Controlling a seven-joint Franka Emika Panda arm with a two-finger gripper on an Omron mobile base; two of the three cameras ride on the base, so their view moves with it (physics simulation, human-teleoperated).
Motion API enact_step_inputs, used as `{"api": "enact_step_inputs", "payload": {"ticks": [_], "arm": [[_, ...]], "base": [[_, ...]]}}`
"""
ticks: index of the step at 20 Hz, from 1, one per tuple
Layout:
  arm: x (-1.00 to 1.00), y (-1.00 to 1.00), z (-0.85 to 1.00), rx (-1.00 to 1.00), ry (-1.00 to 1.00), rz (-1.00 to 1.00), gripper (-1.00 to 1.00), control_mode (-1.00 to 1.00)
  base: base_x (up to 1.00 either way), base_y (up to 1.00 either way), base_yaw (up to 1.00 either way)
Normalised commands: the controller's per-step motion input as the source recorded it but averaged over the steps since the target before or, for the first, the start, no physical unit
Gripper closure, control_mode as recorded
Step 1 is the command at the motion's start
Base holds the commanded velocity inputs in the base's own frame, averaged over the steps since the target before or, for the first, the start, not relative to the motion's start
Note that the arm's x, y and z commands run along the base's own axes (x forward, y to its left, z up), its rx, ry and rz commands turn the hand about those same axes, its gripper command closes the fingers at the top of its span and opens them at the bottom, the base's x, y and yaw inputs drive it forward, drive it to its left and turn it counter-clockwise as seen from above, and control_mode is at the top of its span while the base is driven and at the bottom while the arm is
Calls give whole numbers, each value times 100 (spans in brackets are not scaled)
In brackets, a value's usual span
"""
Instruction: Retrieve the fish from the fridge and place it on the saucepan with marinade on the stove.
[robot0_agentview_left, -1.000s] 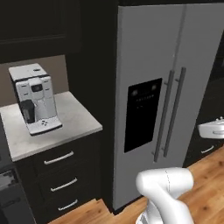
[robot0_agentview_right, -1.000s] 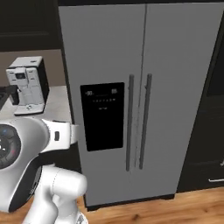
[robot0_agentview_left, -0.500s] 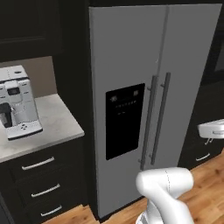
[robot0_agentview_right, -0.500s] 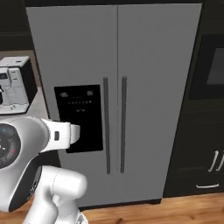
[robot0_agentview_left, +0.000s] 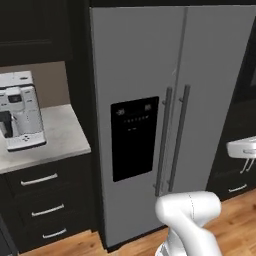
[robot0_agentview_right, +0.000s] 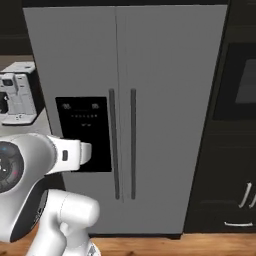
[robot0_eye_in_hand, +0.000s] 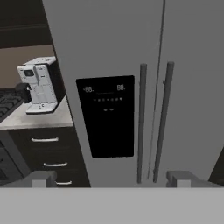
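The fridge is a tall grey two-door unit facing me with both doors closed. A black dispenser panel sits on its left door, and two long vertical handles run down the middle. My gripper is open and empty, some way in front of the doors and level with the lower end of the handles. The fish, the saucepan and the marinade are out of view. A corner of the stove's dark grates shows at the left edge of the hand view.
A white coffee machine stands on the grey counter left of the fridge, above dark drawers. A dark wall oven and cabinets lie to the right. My own white hand juts in at the right. The floor is wood.
The whole picture has shifted: the base has moved right and closer to the fridge, so the coffee machine slid toward the left edge. The fridge stays closed and the gripper stays open.
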Motion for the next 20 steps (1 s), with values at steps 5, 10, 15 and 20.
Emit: {"api": "enact_step_inputs", "payload": {"ticks": [5, 10, 15, 20], "arm": [[0, 0, 0, 0, 0, 0, -100, 100], [0, 0, 0, 0, 0, 0, -100, 100], [0, 0, 0, 0, 0, 0, -100, 100], [0, 0, 0, 0, 0, 0, -100, 100]], "base": [[-38, -13, 34], [-58, -19, 29], [-49, -45, 18], [-10, -47, 5]]}}
